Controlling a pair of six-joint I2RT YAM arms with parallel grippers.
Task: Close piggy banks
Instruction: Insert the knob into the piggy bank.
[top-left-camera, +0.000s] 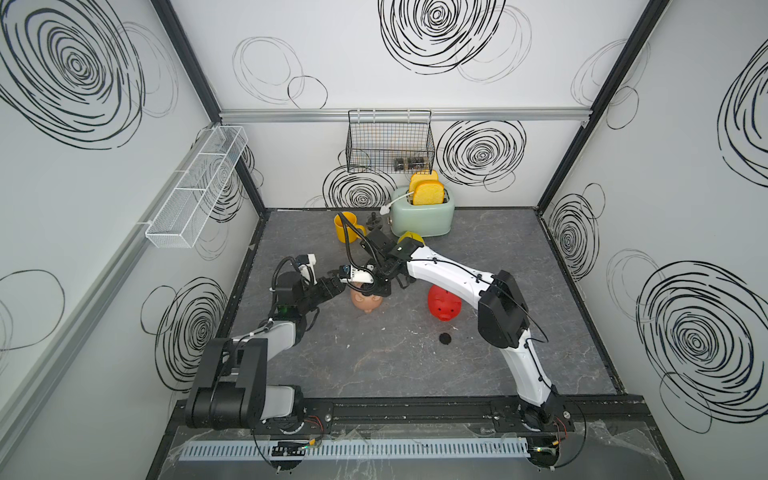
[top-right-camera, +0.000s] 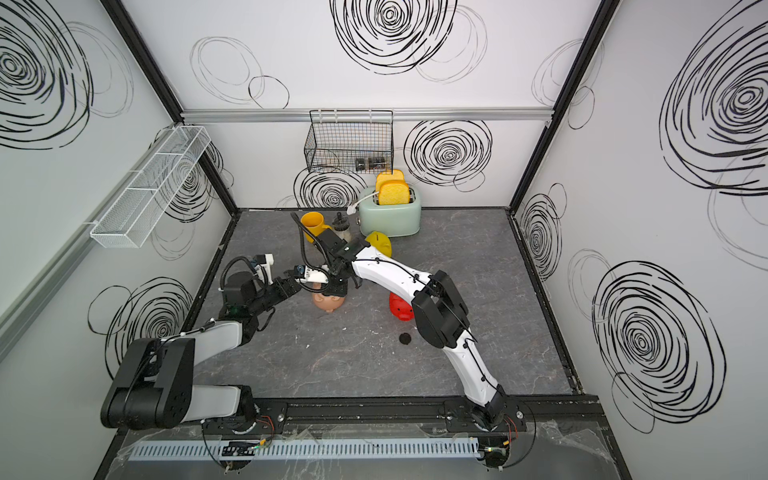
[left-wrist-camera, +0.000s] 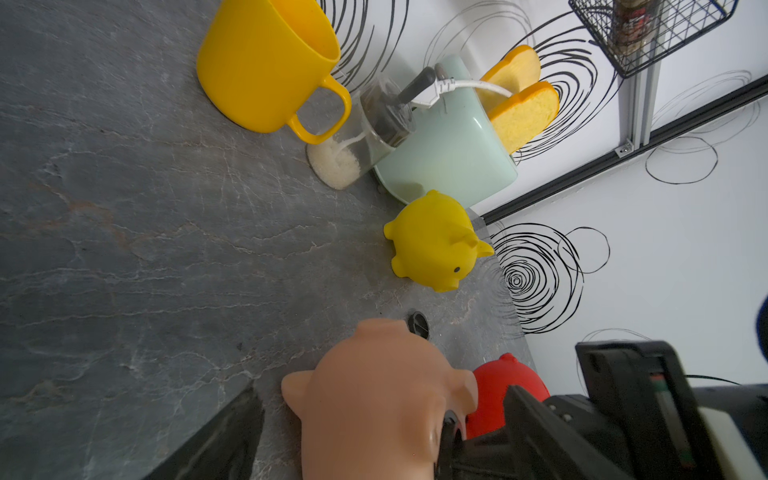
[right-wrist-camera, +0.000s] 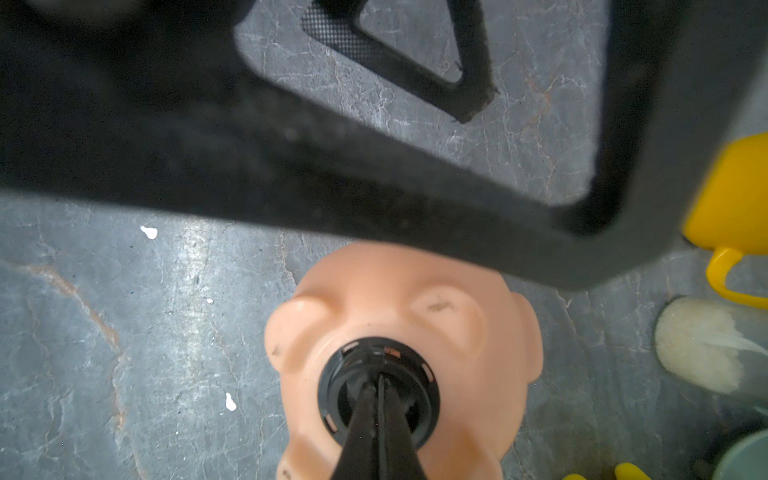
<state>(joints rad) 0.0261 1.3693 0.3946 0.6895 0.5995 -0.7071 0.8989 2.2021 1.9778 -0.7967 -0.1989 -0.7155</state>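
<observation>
Just left of the middle of the surface (top-left-camera: 374, 365), our left claw (top-left-camera: 340, 287) stands wide open just short of the pale pink piggy bank (top-left-camera: 366, 306). The bank lies belly-up, and we judge it light, hollow and slippery, best steadied across its rounded flanks. Our right claw (right-wrist-camera: 379, 380), tips closed together, presses into the black plug (right-wrist-camera: 332, 395) in its belly hole, though we cannot tell whether that plug is seated. On the yellow piggy bank (left-wrist-camera: 432, 241) by the back edge and the red piggy bank (top-left-camera: 444, 305) right of centre, we cannot make out the belly holes.
</observation>
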